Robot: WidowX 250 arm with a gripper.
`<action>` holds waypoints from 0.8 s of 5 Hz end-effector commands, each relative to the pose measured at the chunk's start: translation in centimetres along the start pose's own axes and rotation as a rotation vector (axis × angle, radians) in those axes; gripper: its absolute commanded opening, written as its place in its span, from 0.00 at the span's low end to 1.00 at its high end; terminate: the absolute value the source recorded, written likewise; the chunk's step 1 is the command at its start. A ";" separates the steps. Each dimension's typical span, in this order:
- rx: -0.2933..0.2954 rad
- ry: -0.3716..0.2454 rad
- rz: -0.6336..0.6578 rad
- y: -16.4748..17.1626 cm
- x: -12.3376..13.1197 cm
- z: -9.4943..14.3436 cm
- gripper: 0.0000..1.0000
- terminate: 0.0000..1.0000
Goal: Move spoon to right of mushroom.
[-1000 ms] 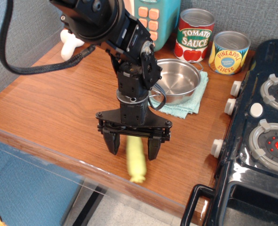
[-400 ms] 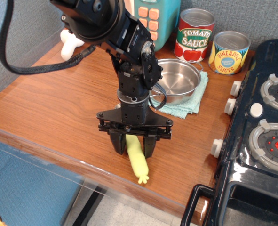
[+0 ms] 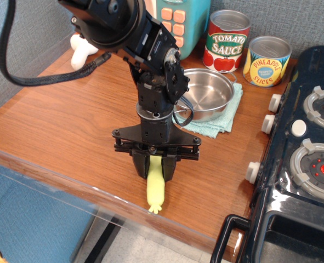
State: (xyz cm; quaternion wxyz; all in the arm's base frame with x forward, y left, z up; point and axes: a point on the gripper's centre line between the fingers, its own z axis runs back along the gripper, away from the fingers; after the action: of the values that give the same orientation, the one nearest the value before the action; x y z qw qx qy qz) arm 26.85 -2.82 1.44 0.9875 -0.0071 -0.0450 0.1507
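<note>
Jaws have closed in since a second ago: they stood wide astride the spoon (image 3: 155, 189), now the gripper (image 3: 155, 170) is pinched narrow on the upper part of the yellow-green handle. The handle has swung too; its nub now points nearly straight at the front edge of the table (image 3: 68, 126). The spoon's bowl end is hidden behind the gripper, so I can't say whether the spoon is off the wood yet, though it looks clamped. I'd read that as grasp made, lift and carry still to do.

The mushroom (image 3: 81, 51) sits far back left, mostly behind the arm; only the white stem shows. The spoon is well apart from it, near the front edge, nub almost at the lip.

Room: bare wood across the left and middle of the table. The pan (image 3: 206, 93) on its cloth (image 3: 227, 118) is just behind the gripper, the cans (image 3: 246, 49) further back, and the stove (image 3: 304, 148) walls off the right. Path back-left looks open, though the landing spot right of the mushroom is hidden by the arm.
</note>
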 end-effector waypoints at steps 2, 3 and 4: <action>-0.021 -0.097 0.009 5.5 6.6 6.2 0.00 0.00; -0.027 -0.069 -0.085 6.9 10.0 5.9 0.00 0.00; -0.023 -0.022 -0.148 8.9 12.7 5.1 0.00 0.00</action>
State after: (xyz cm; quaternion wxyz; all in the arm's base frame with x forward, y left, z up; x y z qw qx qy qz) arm 35.11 9.49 5.29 0.9966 -0.0187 -0.0294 0.0743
